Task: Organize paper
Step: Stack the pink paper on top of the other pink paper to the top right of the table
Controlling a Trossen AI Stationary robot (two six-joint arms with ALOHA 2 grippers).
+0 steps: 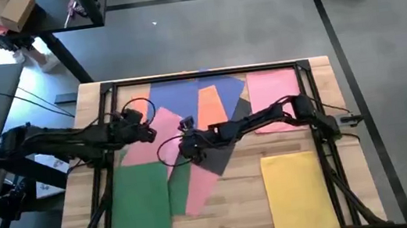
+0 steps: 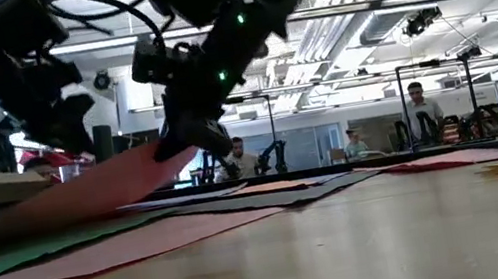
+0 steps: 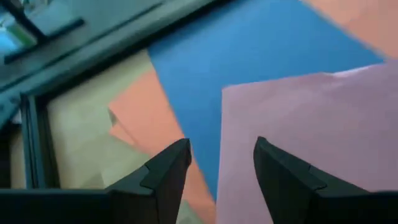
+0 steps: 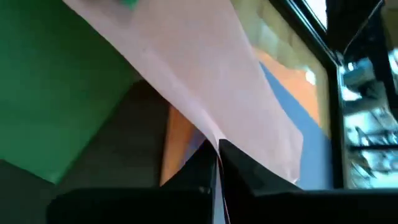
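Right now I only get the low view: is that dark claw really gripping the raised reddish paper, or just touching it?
Observer: Gripping. The right wrist view shows the right gripper shut on the edge of the pink sheet.
Operator: And the other arm, is it holding anything?
Observer: No. The left wrist view shows the left gripper open with nothing between its fingers, above the blue sheet.
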